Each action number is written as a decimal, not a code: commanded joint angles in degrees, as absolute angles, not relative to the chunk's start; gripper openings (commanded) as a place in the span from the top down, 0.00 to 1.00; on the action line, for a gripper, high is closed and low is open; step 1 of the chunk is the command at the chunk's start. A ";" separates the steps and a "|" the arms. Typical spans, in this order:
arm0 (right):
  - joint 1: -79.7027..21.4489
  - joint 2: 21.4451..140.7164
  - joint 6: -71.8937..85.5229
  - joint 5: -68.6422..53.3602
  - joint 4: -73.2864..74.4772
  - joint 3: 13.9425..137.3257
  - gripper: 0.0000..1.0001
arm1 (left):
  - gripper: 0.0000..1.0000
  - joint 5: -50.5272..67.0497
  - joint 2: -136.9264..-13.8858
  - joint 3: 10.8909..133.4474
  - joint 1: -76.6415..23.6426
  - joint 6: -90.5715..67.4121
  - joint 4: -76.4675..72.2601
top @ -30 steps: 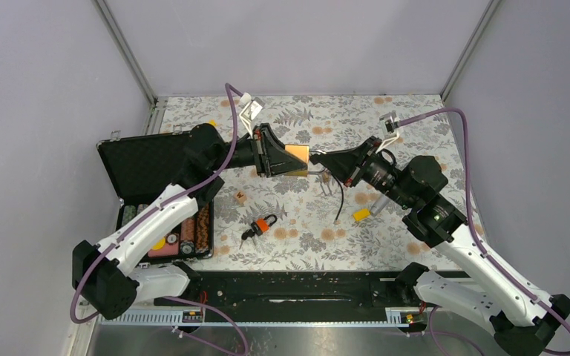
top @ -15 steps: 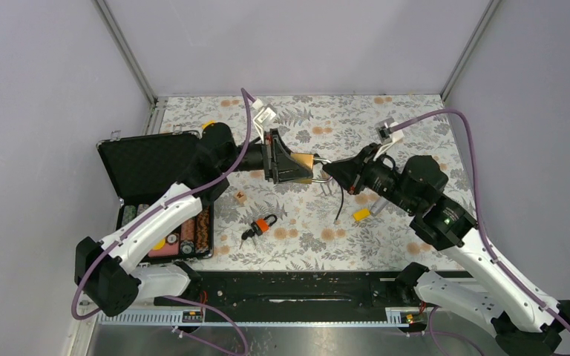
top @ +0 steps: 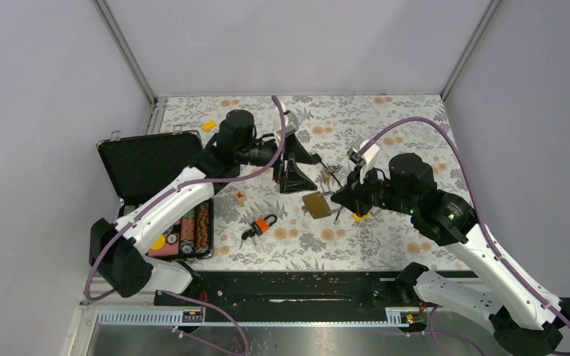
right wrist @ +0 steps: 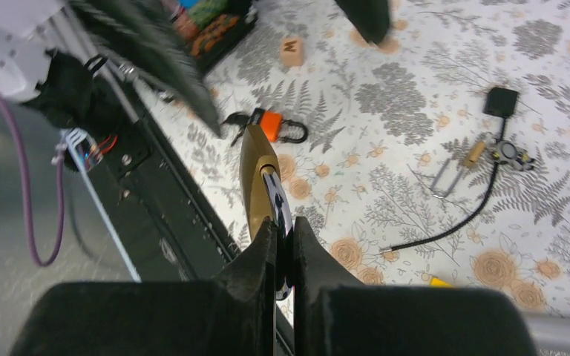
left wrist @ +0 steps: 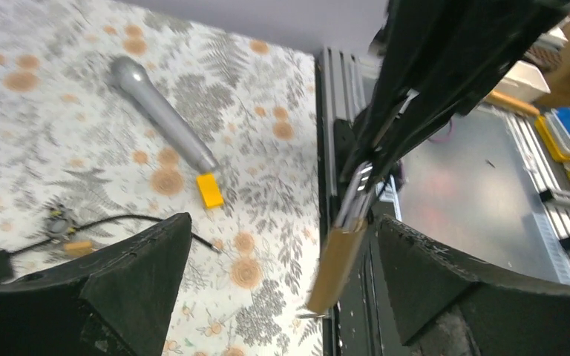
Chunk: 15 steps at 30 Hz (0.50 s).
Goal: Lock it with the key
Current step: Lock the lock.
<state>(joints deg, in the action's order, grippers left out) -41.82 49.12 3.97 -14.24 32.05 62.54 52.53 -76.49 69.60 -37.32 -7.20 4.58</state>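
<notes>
Here we find the lock [top: 316,204] held aloft over the flowered table [top: 341,111], between the two arms and just off the tip of the right gripper [right wrist: 283,226]. It is a small square body of brass colour, broad in the face and thin from the side, with a silver shackle [left wrist: 359,187] at its upper end. The right gripper's fingers are pressed together on that shackle end, so the lock hangs from them, tilted. The left gripper [top: 295,165] stands wide apart and holds nothing. Its two dark fingers [left wrist: 130,278] sit on either side of the lock, clear of it.

From above we get the lock's square face and the spread of the table. There is an open black case [top: 148,167] at the left and a small wooden cube [top: 240,196]. The orange-and-black padlock with keys [top: 262,225] lies near the lock, and a yellow block [top: 360,216] lies by the right gripper. The right wrist view gives us the lock edge-on, a narrow brass strip running out from the fingertips, with a black cable [right wrist: 445,226] lying on the table beyond. The left wrist view shows us a grey rod [left wrist: 165,113] lying beside the yellow block. It also shows the shackle's silver bars, blurred, and we cannot tell whether the shackle is pressed home.
</notes>
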 commanded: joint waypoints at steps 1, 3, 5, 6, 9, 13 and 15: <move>-41.54 47.27 -3.36 -26.15 30.33 67.62 1.00 | 0.07 63.65 -80.31 71.52 -38.14 0.72 8.61; -41.61 47.79 -4.01 -29.38 30.60 67.61 1.00 | 0.08 63.72 -80.78 71.05 -39.85 2.49 8.96; -41.52 48.48 -4.21 -30.94 30.60 67.67 1.00 | 0.08 63.69 -81.57 71.04 -41.30 3.45 9.99; -41.57 48.84 -4.23 -31.32 30.65 67.66 1.00 | 0.09 64.02 -82.11 71.41 -41.90 4.33 11.54; -41.53 49.78 -4.44 -31.26 30.61 67.83 1.00 | 0.13 64.81 -83.51 72.42 -42.95 7.19 15.46; -41.53 50.31 -4.53 -31.11 30.68 68.28 1.00 | 0.13 65.94 -83.31 72.09 -43.44 11.27 19.91; -41.62 50.45 -4.74 -31.85 30.83 68.08 1.00 | 0.13 64.88 -82.35 71.68 -43.42 10.89 19.74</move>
<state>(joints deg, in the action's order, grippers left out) -41.85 50.59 -3.75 -30.50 37.12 64.01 61.06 -83.77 70.13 -42.74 6.79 17.19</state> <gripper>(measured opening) 0.073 0.868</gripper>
